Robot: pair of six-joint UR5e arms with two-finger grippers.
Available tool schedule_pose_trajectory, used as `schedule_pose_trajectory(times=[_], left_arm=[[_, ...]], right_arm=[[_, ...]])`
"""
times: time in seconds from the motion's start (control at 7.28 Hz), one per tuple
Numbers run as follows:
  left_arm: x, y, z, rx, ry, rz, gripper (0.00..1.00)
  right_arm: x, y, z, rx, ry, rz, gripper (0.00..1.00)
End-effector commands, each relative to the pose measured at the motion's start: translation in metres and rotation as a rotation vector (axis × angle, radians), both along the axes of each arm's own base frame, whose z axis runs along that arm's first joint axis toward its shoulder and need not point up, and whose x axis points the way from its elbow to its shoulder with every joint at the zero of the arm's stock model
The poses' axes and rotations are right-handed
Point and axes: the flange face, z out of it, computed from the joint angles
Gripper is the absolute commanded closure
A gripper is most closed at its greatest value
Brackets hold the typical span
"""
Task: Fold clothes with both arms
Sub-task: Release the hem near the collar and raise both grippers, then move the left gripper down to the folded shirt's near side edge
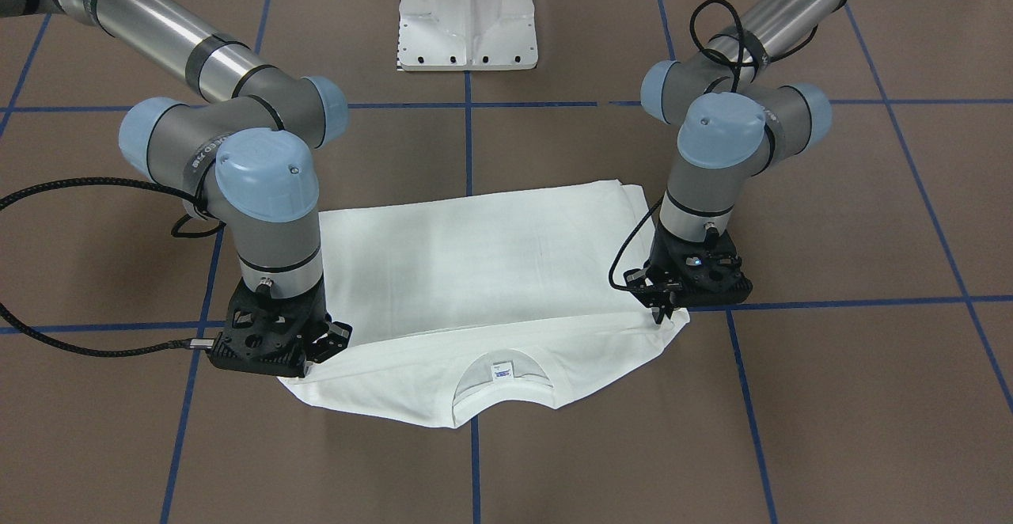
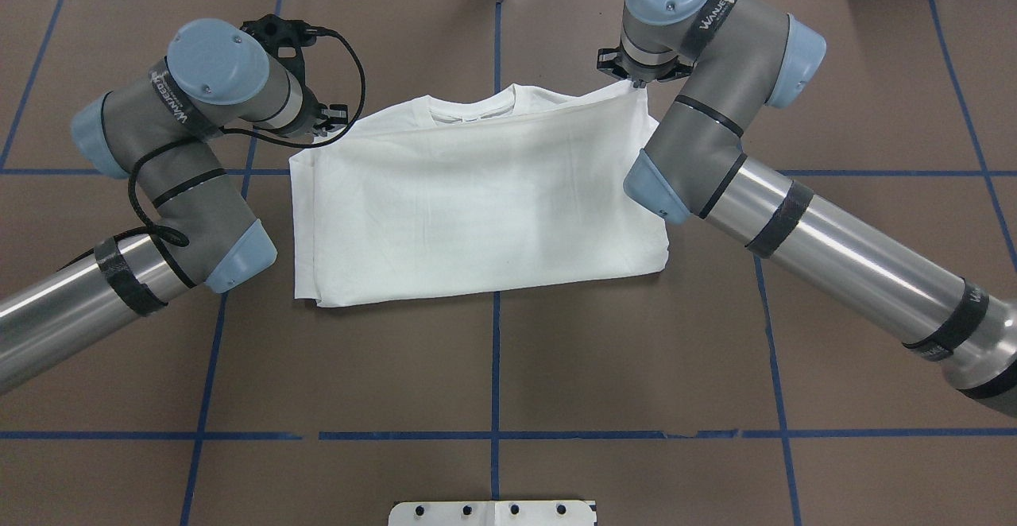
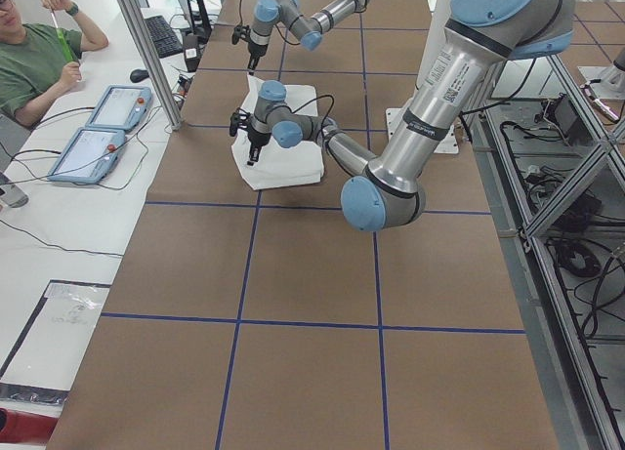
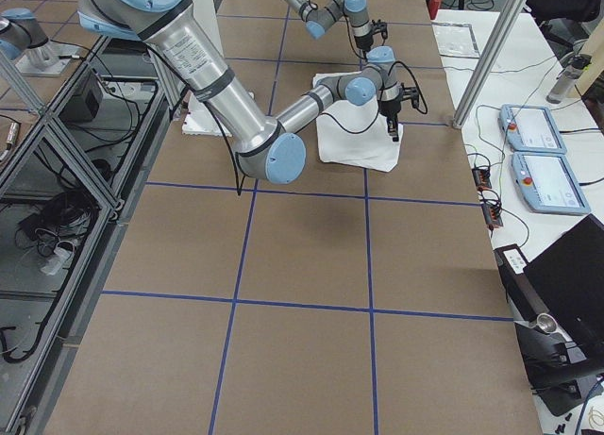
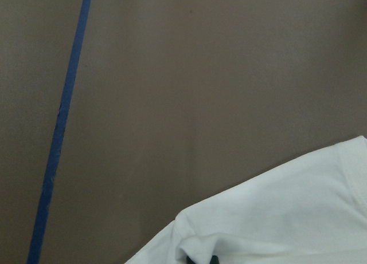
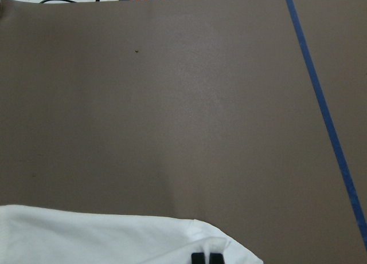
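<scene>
The white T-shirt [image 1: 475,263] lies folded on the brown table, its ribbed collar [image 1: 500,385] and neck label [image 1: 501,370] at the edge far from the robot. My left gripper [image 1: 662,315] is shut on the folded layer's corner at the shirt's [image 2: 477,192] left shoulder. At the opposite shoulder, my right gripper [image 1: 326,347] pinches the other corner. In the overhead view the left gripper [image 2: 332,117] and right gripper [image 2: 638,81] flank the collar. Each wrist view shows bunched white fabric [image 5: 287,218] [image 6: 86,238] around dark fingertips at the bottom edge.
Blue tape lines [image 2: 496,367] grid the brown table. The white pedestal base [image 1: 467,17] stands at the robot's side. Beyond the table's far edge, a seated person [image 3: 39,60] and teach pendants [image 3: 98,128] are on a white bench.
</scene>
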Motion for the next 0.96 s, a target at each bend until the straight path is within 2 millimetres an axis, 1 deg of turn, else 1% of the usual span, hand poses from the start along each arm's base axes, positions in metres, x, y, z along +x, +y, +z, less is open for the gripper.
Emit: schedule_pose_trajectory(times=[0.0,0.14,0.27,0.41,0.55,0.69,0.82], left_arm=[[-0.010,0.008,-0.016,0.048,0.031,0.017,0.00],[-0.018,0.018,-0.020,0.052,0.055,0.033,0.00],[-0.032,0.044,-0.019,0.030,0.107,0.094,0.00],[-0.052,0.076,-0.019,0.002,0.163,0.142,0.00],[-0.065,0.102,-0.014,-0.029,0.188,0.133,0.00],[-0.057,0.135,-0.015,-0.067,0.215,0.143,0.00],[-0.044,0.169,-0.014,-0.129,0.245,0.142,0.00]], right_arm=[[-0.001,0.000,-0.003,0.027,0.006,-0.032,0.00],[0.001,0.001,-0.004,0.033,0.003,-0.055,0.00],[0.001,0.004,-0.008,0.032,-0.017,-0.075,0.00],[0.004,0.011,-0.013,0.033,-0.045,-0.098,0.00],[0.006,0.014,-0.014,0.037,-0.052,-0.100,0.00],[0.006,0.015,-0.013,0.043,-0.057,-0.100,0.00],[0.008,0.016,-0.002,0.043,-0.057,-0.100,0.00]])
